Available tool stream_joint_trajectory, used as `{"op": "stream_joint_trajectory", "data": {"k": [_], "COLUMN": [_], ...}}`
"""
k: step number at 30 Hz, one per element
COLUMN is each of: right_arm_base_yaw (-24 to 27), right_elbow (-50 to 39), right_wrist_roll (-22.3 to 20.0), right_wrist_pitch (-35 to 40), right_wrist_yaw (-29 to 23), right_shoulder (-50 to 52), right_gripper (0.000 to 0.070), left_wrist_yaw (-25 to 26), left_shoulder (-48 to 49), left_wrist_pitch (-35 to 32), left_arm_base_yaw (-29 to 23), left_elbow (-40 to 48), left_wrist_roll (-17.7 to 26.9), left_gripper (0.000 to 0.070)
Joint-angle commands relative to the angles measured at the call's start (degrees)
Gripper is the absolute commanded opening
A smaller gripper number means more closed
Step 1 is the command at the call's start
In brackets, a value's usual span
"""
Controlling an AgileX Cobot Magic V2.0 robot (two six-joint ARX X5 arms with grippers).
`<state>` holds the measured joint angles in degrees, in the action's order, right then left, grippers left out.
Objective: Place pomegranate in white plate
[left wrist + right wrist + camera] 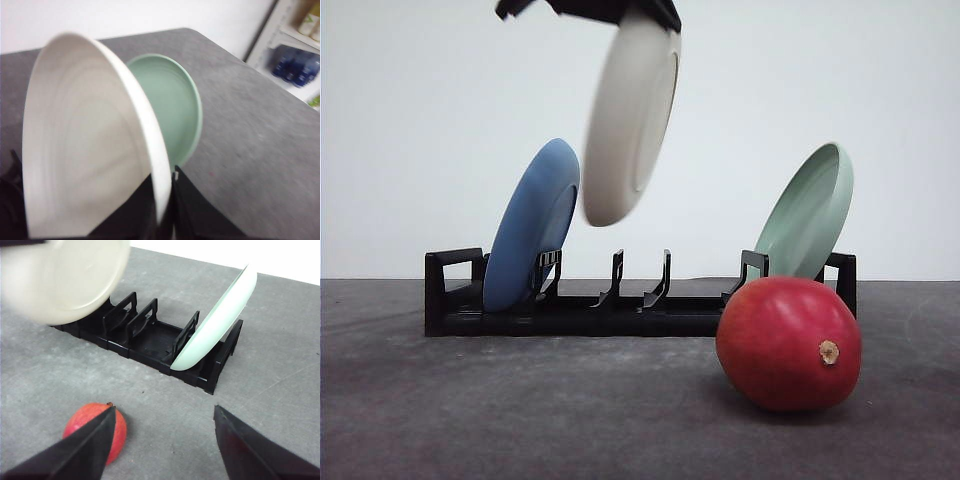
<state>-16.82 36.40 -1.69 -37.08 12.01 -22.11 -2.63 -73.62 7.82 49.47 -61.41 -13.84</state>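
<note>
Backdrop: you have a plain white wall behind a dark grey worktop
Rack: a black dish rack runs across the middle of the worktop in the front view
Blue plate: it stands tilted in the rack's left slot
Left gripper: you see it in the left wrist view, its black fingers clenched on the rim of the white plate, one on each face
White plate: it hangs in the air on edge, above the rack's middle slots and clear of them, held from the top by the black gripper; it looks blurred; in the right wrist view it is high over the rack's far end
Green plate: the pale green plate leans in the rack's right slot; in the left wrist view it sits just behind the white plate
Pomegranate: it rests on the worktop in front of the rack's right end, stem nub facing you, well apart from the white plate
Right gripper: you see it spread wide and empty over the worktop, with the pomegranate partly hidden behind one finger
</note>
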Motion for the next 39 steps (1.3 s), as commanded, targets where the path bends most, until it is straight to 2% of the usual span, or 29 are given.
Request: {"op": "stream_joint_trajectory", "data": {"k": [1,8,16,18,20,25,31,36,39], "right_arm_base_yaw": [-0.3,-0.3,-0.3,-0.3,-0.3,-0.3,-0.3,-0.3,-0.3], "right_elbow": [0.8,0.8,0.8,0.8,0.8,0.8,0.8,0.8,0.8], "right_wrist_roll": [0.2,0.2,0.2,0.2,0.2,0.2,0.2,0.2,0.1], "right_wrist_pitch": [0.2,-0.9,-1.3,-2.0,-3.0,-5.1,-5.4,-5.4,-5.4], "right_wrist_yaw": [0.0,0.0,0.0,0.0,0.0,0.0,-0.1,-0.1,-0.1], "right_shoulder": [-0.1,-0.1,-0.1,-0.1,-0.1,-0.1,-0.1,-0.1,-0.1], "right_gripper": [0.0382,0.0382,0.0382,0.0383,0.0382,0.0382,0.0382,0.0383,0.0383], "left_wrist_yaw": [0.7,0.8,0.8,1.0,1.9,7.1,7.6,7.4,5.2], "left_shoulder": [1.3,11.9,24.5,25.7,25.7,22.2,15.4,9.5,6.5], "left_wrist_pitch": [0.3,-6.6,-19.5,-20.7,-20.6,-18.4,-18.0,-18.1,-18.1], "left_arm_base_yaw": [1.2,3.4,4.2,4.2,4.2,4.4,5.9,8.0,9.6], "left_elbow": [-0.5,10.6,27.5,30.1,31.7,32.4,32.4,32.4,32.4], "left_wrist_roll": [-1.9,-4.6,-4.7,-3.6,0.0,12.5,26.3,33.4,37.4], "left_gripper": [0.0012,0.0012,0.0009,0.0008,0.0007,0.0007,0.0008,0.0009,0.0009]}}
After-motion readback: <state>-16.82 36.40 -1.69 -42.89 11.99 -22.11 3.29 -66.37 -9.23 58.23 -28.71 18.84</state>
